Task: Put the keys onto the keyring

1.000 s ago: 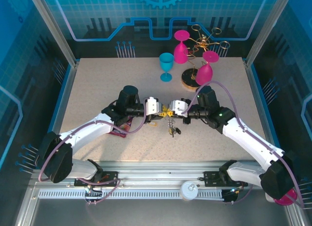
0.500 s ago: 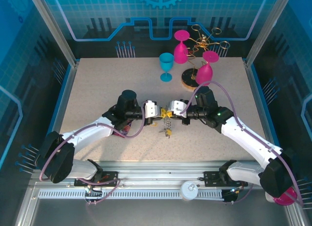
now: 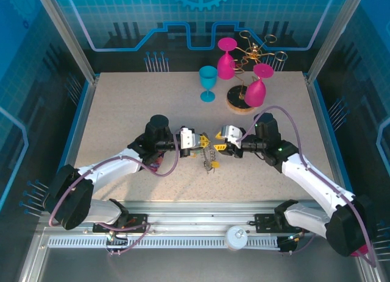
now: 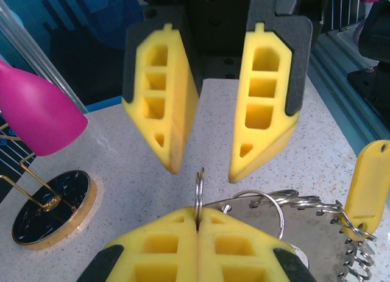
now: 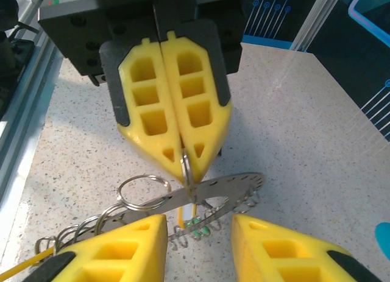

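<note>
The keyring (image 5: 231, 186) is a flat grey disc with wire loops around its rim, held tilted well above the table between the two grippers (image 3: 210, 155). My left gripper (image 4: 197, 214) is shut on one thin wire loop (image 4: 198, 187) at the disc's edge. My right gripper (image 5: 198, 220) stands open in front of it, fingers either side of the disc without touching. A yellow-tagged key (image 4: 365, 179) hangs from the rim. Below the disc a small green and yellow item lies on the table. In the top view the left gripper (image 3: 198, 142) and right gripper (image 3: 219, 148) face each other.
Behind the arms stands a gold wire glass rack (image 3: 253, 50) on a round wooden base (image 3: 236, 100), with two pink glasses (image 3: 226, 59) (image 3: 256, 90) on it. A teal glass (image 3: 208, 82) stands to its left. A small red item (image 3: 151, 164) lies under the left arm.
My right gripper has drawn back to the right, away from the left gripper. The keyring has sunk a little and swung toward the near side. The left gripper keeps its hold.
</note>
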